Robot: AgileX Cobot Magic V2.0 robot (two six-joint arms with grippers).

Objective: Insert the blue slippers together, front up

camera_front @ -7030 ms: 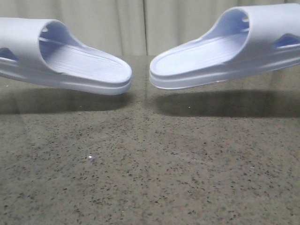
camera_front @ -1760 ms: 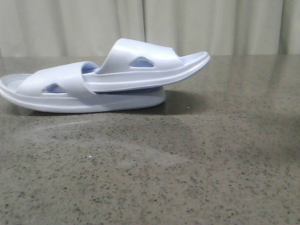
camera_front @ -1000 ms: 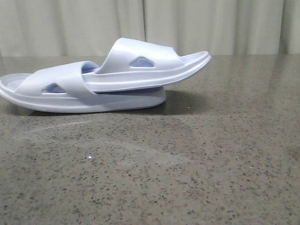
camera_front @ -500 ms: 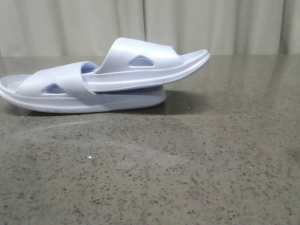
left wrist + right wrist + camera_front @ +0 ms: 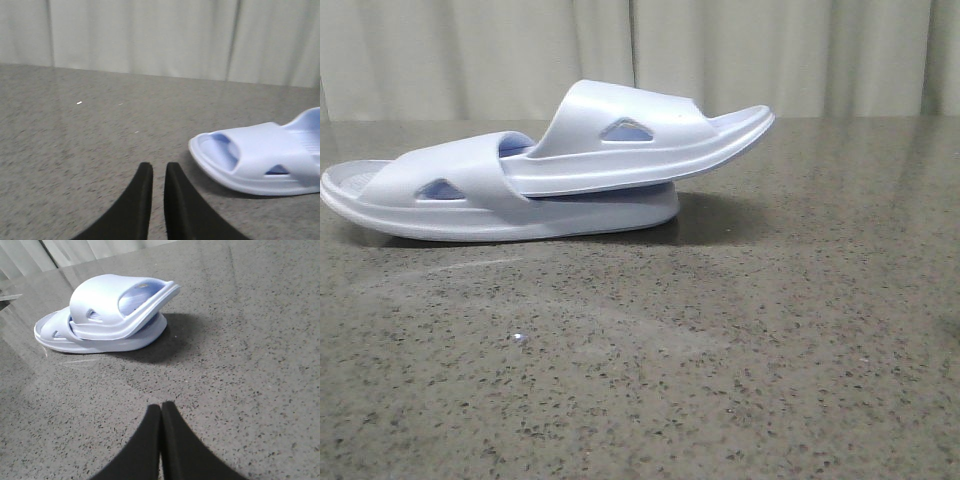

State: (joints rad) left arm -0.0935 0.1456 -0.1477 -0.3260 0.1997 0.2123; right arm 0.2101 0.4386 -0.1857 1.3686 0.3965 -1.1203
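The two blue slippers lie nested on the table at the back left of the front view. The lower slipper (image 5: 450,208) lies flat. The upper slipper (image 5: 620,150) is pushed through its strap, and its right end juts out, tilted up. My left gripper (image 5: 158,167) hangs beside the lower slipper's end (image 5: 260,155), apart from it, its fingers almost together and empty. My right gripper (image 5: 161,406) is shut and empty, well short of the nested pair (image 5: 100,305). Neither gripper shows in the front view.
The speckled grey stone table (image 5: 720,350) stretches in front of and to the right of the slippers. A pale curtain (image 5: 770,50) hangs behind the table's far edge.
Seven seconds ago the slippers hung apart in the air, facing each other. Now they lie nested on the table. In the last two seconds the pair has only shifted slightly right in view.
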